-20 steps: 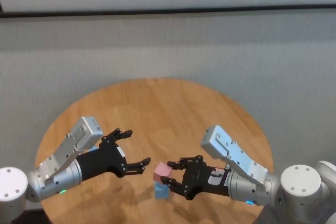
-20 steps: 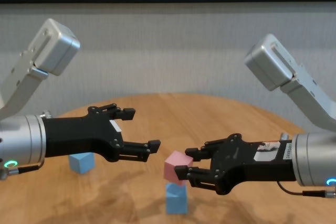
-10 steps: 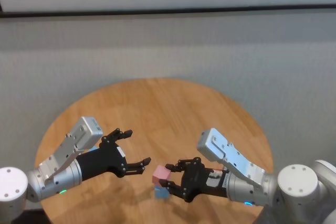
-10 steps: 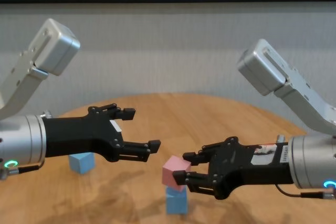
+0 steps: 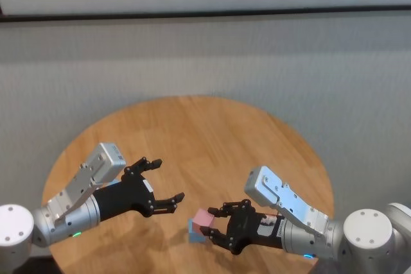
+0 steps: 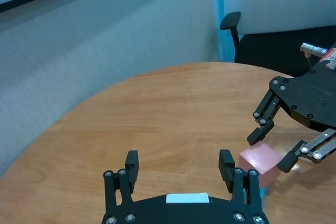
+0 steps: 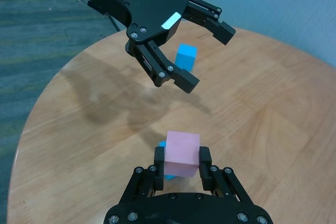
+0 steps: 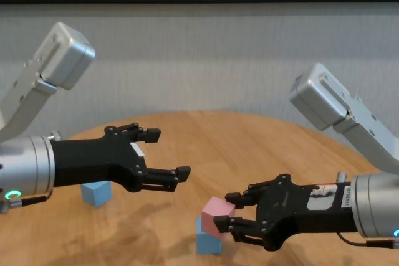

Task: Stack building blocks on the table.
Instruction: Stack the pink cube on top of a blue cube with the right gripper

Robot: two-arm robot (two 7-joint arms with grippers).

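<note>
Because the pink block (image 8: pixel 216 215) sits tilted on the blue block (image 8: pixel 207 242) near the table (image 5: pixel 212 133) front edge, the right gripper (image 8: pixel 240 212) clamps it for squaring. Left gripper (image 8: pixel 167 156) hovers spread, empty; second blue block (image 8: pixel 96 192) waits behind.
</note>
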